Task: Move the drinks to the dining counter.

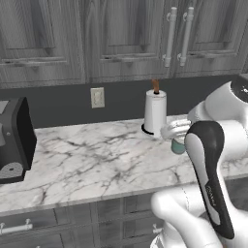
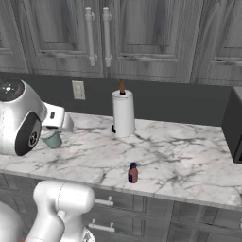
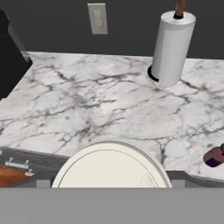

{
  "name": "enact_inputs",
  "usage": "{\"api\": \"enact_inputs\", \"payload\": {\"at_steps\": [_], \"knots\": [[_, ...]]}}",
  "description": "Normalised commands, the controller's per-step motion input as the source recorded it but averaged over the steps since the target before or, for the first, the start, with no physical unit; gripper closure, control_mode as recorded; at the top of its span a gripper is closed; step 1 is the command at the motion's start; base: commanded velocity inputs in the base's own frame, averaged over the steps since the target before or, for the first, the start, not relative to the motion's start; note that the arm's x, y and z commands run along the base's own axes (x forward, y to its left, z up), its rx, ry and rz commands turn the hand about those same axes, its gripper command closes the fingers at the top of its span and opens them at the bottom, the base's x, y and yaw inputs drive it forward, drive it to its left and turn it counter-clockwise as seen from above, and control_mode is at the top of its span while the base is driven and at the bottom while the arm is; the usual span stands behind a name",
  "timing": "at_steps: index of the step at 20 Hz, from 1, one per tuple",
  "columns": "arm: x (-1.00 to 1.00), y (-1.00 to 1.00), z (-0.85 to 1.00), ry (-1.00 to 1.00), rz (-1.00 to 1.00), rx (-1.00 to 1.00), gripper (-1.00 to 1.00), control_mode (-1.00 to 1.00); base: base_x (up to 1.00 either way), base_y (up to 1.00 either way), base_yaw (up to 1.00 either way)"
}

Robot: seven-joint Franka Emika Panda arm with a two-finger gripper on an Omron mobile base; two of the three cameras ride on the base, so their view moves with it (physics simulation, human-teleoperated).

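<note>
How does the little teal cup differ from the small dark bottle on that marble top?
The teal cup is pale teal with a broad white lid; the dark bottle is reddish purple with a narrow dark cap. The cup is held in the robot's gripper; the bottle stands alone near the worktop's front edge. The cup looks squat, the bottle slimmer. Both are small, upright drinks.

— Teal cup (image 2: 52,139)?
— Upright in the gripper, white lid (image 3: 111,164) on, held off the worktop.
— Dark-purple container (image 2: 133,173)?
— Small, upright, close to the front edge, well apart from the cup.
</note>
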Motion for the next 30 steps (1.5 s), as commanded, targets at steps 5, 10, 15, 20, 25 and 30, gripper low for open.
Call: {"api": "enact_inputs", "payload": {"at_steps": [5, 10, 15, 20, 25, 30], "knots": [[-0.3, 0.02, 0.59, 0.03, 0.0, -0.01, 1.0, -1.0, 0.0, 0.0, 0.0], [-0.24, 0.1, 0.2, 0.1, 0.0, 0.03, 1.0, -1.0, 0.0, 0.0, 0.0], [0.0, 0.0, 0.0, 0.0, 0.0, 0.0, 1.0, 1.0, -0.77, 0.48, -0.01], [0.0, 0.0, 0.0, 0.0, 0.0, 0.0, 1.0, 1.0, -0.17, 0.93, 0.64], [0.0, 0.0, 0.0, 0.0, 0.0, 0.0, 1.0, 1.0, 0.0, 0.21, 0.98], [0.0, 0.0, 0.0, 0.0, 0.0, 0.0, 1.0, 1.0, 0.0, 0.0, 1.0]]}}
